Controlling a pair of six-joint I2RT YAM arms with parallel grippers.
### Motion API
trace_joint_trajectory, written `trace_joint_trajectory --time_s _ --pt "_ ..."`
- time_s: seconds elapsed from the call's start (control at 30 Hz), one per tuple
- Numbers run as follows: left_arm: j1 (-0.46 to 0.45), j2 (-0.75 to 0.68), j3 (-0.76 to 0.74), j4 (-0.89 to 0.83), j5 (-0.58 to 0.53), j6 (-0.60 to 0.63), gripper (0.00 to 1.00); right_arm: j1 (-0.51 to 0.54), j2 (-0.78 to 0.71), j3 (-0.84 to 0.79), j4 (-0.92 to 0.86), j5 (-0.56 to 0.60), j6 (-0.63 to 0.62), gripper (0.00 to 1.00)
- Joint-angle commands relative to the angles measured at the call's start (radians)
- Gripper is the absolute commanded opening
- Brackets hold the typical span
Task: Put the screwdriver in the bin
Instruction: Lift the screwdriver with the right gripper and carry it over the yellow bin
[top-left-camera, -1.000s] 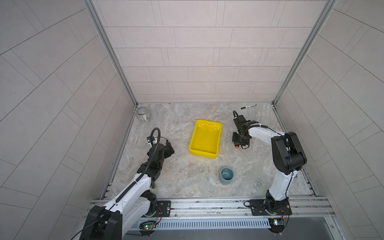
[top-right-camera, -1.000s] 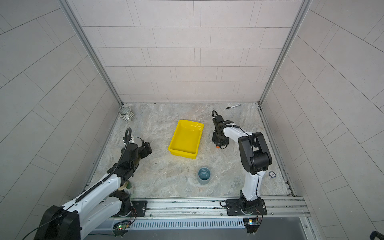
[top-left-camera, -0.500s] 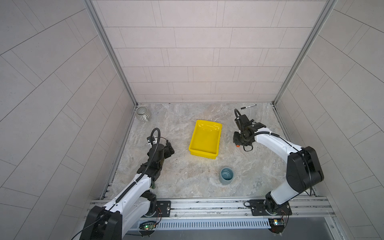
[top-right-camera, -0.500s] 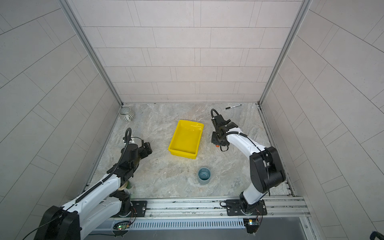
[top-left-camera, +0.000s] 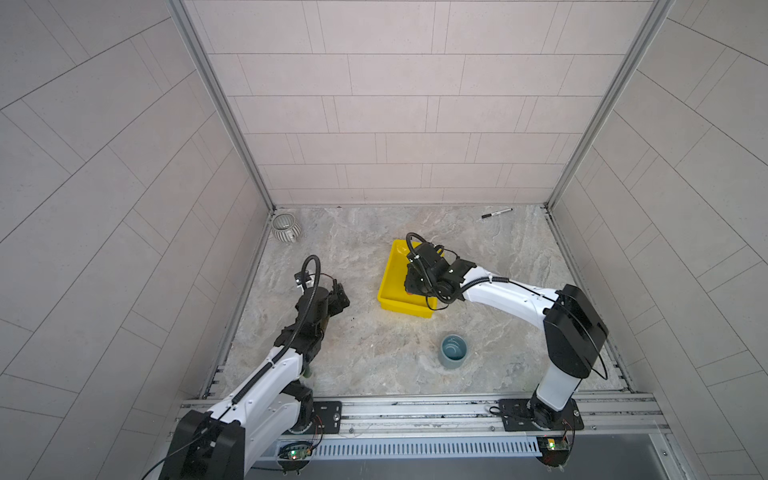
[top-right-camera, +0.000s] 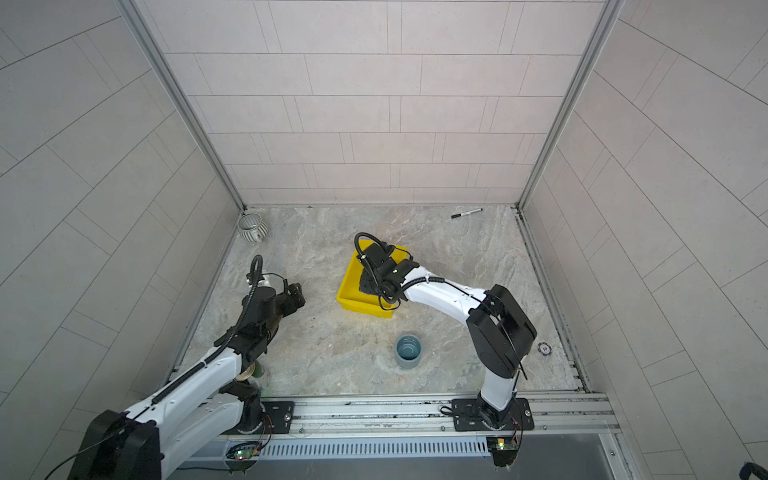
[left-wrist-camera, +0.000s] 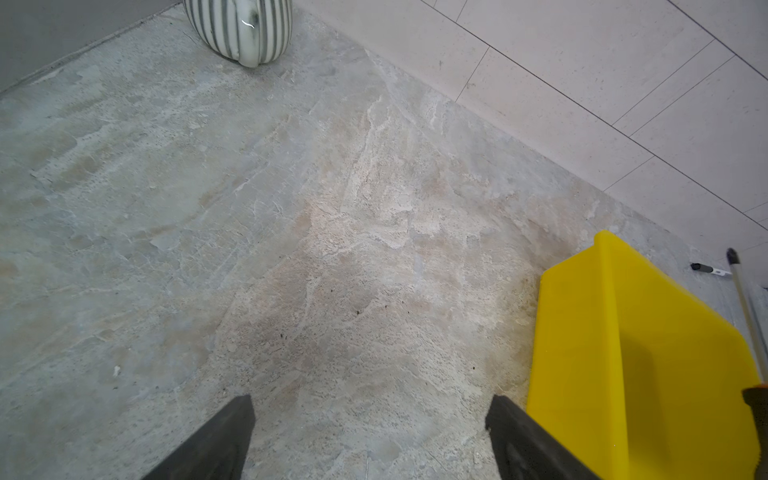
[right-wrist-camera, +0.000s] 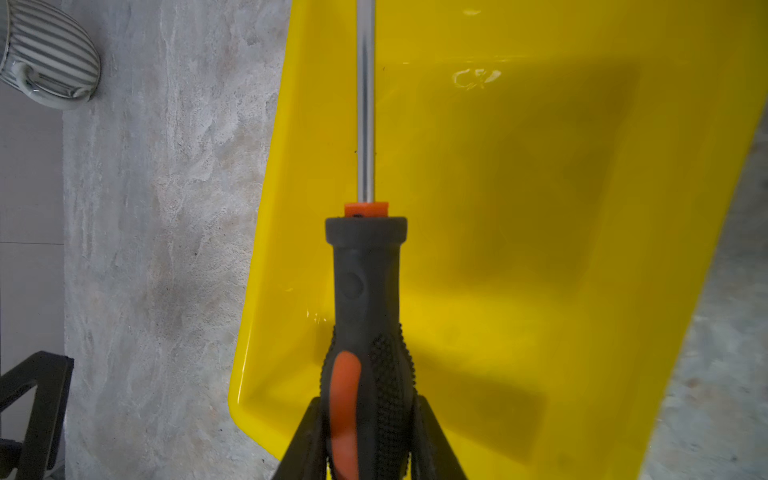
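In both top views the right pincer (top-left-camera: 411, 286) is positioned above the near end of the yellow bin (top-left-camera: 392, 282), and the screwdriver (right-wrist-camera: 365, 291) is largely concealed there by the wrist assembly. The left pincer (top-left-camera: 340, 299) is held over bare tabletop (top-left-camera: 374, 353), well apart from the bin; the marker pen (top-left-camera: 496, 213) and blue-grey cup (top-left-camera: 454, 351) are not involved. In the left wrist view the left pincer's jaws are shown apart and empty, and the screwdriver's shaft is seen slanting at the frame edge, past the bin's rim. In the right wrist view the right pincer is clamped on the black-and-orange handle, and the shaft is directed along the bin's length, apparently clear of its floor; the tip is cut off by the frame. The transport step is judged to be ending, with release not yet made. For the next move, the tool should be lowered, the shaft kept inside the walls, and the jaws parted.
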Motion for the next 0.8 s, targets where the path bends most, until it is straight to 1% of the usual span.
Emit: trace_joint_trajectory --time_s 0.0,0.17,0.27,0.37,0.57,0.77 --pt "0.005 -0.008 -0.015 0.011 -0.004 0.006 0.94 -0.001 0.007 0.029 0.02 0.012 0.064 0.09" --pt "0.004 -0.005 -0.014 0.011 -0.005 0.007 0.94 0.002 -0.001 0.016 0.012 0.035 0.071 0.11" --pt "0.004 -0.005 -0.014 0.011 -0.004 0.006 0.94 0.001 0.003 0.022 0.006 0.03 0.065 0.13" --pt "0.005 -0.005 -0.014 0.011 -0.004 0.006 0.94 0.001 0.004 0.024 0.004 0.027 0.066 0.18" --pt "0.004 -0.009 -0.016 0.011 -0.005 0.007 0.94 0.001 -0.002 0.025 0.001 0.027 0.065 0.3" --pt "0.005 -0.011 -0.019 0.012 -0.003 0.007 0.94 0.0 -0.01 0.027 -0.007 0.027 0.06 0.34"
